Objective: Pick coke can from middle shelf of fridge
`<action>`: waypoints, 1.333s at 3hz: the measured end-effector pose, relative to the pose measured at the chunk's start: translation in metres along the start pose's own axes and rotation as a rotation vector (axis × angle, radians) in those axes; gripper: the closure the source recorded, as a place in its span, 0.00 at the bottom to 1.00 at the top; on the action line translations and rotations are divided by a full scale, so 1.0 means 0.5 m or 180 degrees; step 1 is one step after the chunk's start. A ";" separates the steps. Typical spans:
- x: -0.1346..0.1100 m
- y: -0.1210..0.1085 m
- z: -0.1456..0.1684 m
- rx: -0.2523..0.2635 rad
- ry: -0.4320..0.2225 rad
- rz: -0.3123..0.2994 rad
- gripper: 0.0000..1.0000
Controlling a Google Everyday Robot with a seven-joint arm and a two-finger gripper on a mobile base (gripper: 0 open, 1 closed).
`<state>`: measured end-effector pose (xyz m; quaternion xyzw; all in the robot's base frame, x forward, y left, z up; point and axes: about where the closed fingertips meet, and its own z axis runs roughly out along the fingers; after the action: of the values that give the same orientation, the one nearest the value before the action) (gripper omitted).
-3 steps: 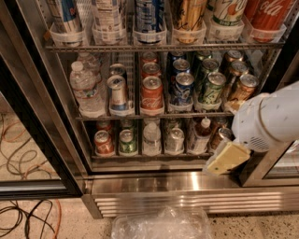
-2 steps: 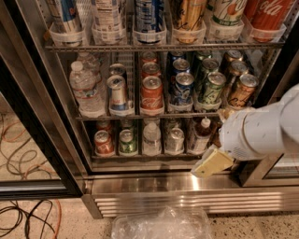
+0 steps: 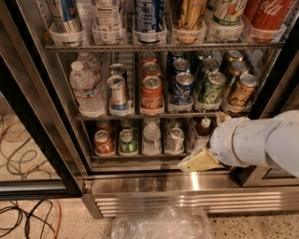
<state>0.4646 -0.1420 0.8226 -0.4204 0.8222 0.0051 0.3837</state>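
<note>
The fridge (image 3: 187,184) stands open before me, with a stainless body and wire racks. On the middle shelf (image 3: 140,115) a red coke can (image 3: 152,95) stands at the front of its lane, with more red cans behind it. My gripper (image 3: 198,161), a beige tip on a white arm, is at the lower right in front of the bottom rack. It is below and to the right of the coke can, apart from it, and holds nothing that I can see.
A silver can (image 3: 117,93) and a water bottle (image 3: 86,88) stand left of the coke can, a blue Pepsi can (image 3: 183,88) to its right. Tall cans fill the top rack (image 3: 273,14). A black door frame (image 3: 32,126), floor cables (image 3: 23,154) and a clear plastic bag (image 3: 161,224) lie below.
My arm and gripper have moved left across the front of the bottom rack. The cans have not moved.
</note>
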 end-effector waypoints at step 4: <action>-0.006 0.084 0.026 0.0527 -0.0252 0.0523 0.00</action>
<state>0.4447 -0.1084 0.8022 -0.3180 0.8357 -0.0148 0.4475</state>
